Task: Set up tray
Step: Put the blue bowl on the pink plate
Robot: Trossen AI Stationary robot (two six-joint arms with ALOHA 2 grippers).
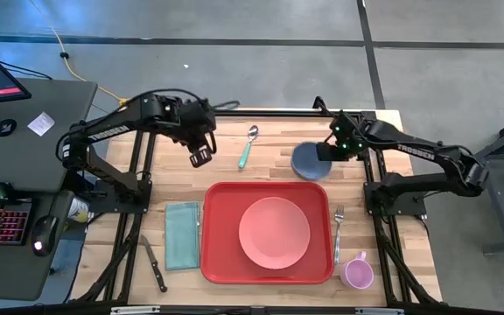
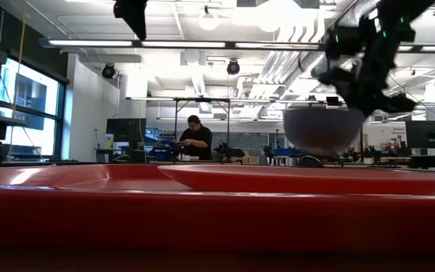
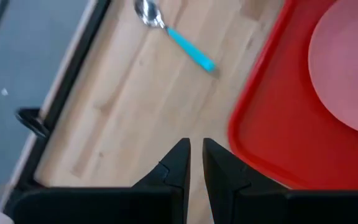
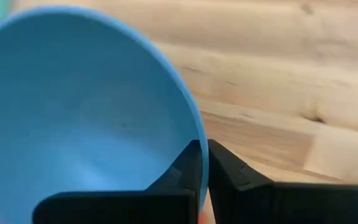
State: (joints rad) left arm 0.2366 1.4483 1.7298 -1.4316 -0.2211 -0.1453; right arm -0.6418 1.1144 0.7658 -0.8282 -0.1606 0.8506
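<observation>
The red tray [image 1: 221,254] lies near the table's near edge with a round pink plate [image 1: 274,232] on it. My right gripper [image 1: 329,153] is shut on a blue bowl [image 1: 307,161] over the far right part of the table, just beyond the tray's far right corner. In the low view the bowl [image 2: 323,128] hangs clear of the table below the right gripper [image 2: 361,75]. My left gripper [image 1: 200,157] hovers partly closed and holds nothing, left of the teal-handled spoon [image 1: 248,146]. In its wrist view, my left gripper [image 3: 196,152] sits over bare wood by the tray [image 3: 272,130]. My right gripper [image 4: 204,155] pinches the bowl's rim [image 4: 194,124] on its right side. One finger [image 4: 182,171] is inside the bowl and the other finger [image 4: 229,168] is outside. The bowl is lifted clear of the table and hangs beside and below the fingers.
A teal napkin [image 1: 182,234] lies left of the tray, with a knife [image 1: 153,262] further left. A fork [image 1: 338,232] lies right of the tray, and a pink cup [image 1: 357,271] stands near the near right corner. A person [image 2: 196,136] stands far back in the room.
</observation>
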